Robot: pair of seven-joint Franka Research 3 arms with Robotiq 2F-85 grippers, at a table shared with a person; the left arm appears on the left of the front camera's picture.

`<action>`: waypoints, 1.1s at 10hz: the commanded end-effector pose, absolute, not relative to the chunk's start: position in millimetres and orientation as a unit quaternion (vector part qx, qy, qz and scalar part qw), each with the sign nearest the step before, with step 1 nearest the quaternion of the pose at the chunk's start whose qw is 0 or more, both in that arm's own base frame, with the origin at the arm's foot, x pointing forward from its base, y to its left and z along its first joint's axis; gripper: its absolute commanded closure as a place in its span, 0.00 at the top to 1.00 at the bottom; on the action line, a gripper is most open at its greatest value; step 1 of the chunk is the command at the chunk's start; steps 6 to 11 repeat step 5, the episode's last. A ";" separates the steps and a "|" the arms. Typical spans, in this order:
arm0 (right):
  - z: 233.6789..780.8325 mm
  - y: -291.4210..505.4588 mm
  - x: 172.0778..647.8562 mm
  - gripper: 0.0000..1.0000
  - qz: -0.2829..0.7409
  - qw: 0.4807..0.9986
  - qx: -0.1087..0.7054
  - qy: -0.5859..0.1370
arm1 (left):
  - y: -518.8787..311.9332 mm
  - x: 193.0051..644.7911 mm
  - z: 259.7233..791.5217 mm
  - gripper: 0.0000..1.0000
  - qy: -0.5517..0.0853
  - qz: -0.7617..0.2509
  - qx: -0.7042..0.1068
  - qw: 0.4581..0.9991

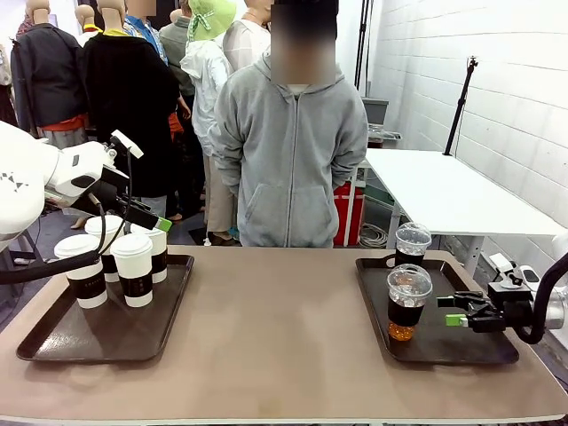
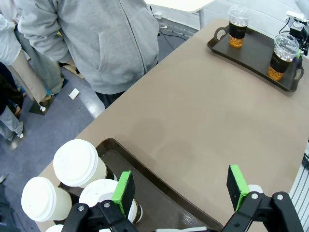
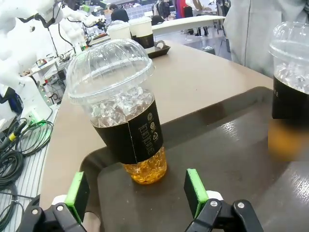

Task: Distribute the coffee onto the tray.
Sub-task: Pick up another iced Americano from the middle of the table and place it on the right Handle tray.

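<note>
Here, the near dome cup (image 3: 123,108) stands upright straight ahead of the right gripper (image 3: 137,193), just beyond its spread, empty jaws; the right arm is nearer it. It sits low right in the front view on the right tray (image 1: 479,346), the far dome cup (image 1: 413,244) behind. The left gripper (image 2: 181,186), released, hangs over four paper cups (image 1: 120,257) on the left tray (image 1: 62,342).

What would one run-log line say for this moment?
left gripper: open above paper cups | right gripper: open, facing near iced cup | person: standing, watching
</note>
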State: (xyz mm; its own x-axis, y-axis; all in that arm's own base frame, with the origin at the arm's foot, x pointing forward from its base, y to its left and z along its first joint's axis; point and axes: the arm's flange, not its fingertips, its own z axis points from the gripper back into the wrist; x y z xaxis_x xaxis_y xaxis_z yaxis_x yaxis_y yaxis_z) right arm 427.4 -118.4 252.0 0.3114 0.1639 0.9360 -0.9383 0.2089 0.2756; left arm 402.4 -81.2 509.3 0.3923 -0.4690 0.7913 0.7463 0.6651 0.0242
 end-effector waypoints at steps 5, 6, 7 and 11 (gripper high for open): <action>252.4 -118.8 427.7 1.00 0.418 0.660 0.469 -0.412 | -79.5 403.4 507.1 1.00 -0.405 -0.371 -0.173 0.817; 252.4 -118.8 427.7 1.00 0.418 0.660 0.469 -0.412 | -79.5 403.4 507.1 1.00 -0.405 -0.371 -0.173 0.817; 252.4 -118.8 427.7 1.00 0.418 0.660 0.469 -0.412 | -79.5 403.4 507.1 1.00 -0.405 -0.371 -0.173 0.817; 252.4 -118.8 427.7 1.00 0.418 0.660 0.469 -0.412 | -79.5 403.4 507.1 1.00 -0.405 -0.371 -0.173 0.817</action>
